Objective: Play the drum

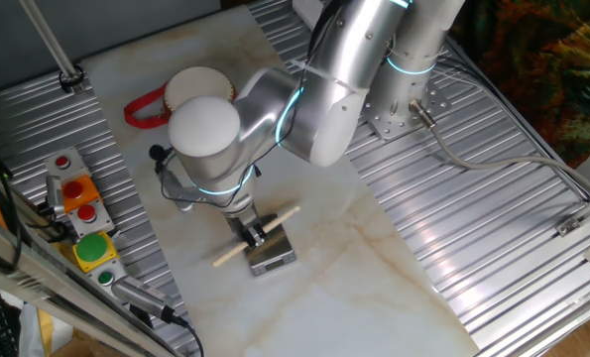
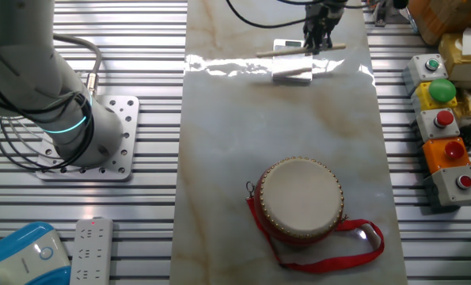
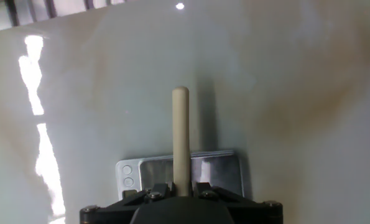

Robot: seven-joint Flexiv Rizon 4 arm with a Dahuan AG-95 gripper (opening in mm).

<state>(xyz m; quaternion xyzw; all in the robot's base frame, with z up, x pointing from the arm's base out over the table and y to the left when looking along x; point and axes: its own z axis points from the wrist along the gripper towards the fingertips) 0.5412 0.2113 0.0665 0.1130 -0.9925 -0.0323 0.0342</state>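
Landmark: the grey digital scale [image 1: 272,254]. Going left to right in the one fixed view: the drum [image 2: 300,198] sits well apart from the scale, up-left of it, half hidden behind my white joint cap [image 1: 204,125]; its red strap [image 2: 354,237] trails on the marble table [image 1: 394,297]. The wooden drumstick [image 1: 258,236] is held crosswise above the scale, between my fingers. My gripper [image 1: 250,230] is directly over the scale, fingers narrowed onto the stick's shaft, pinching it near mid-length. Stick already lifted, I judge.
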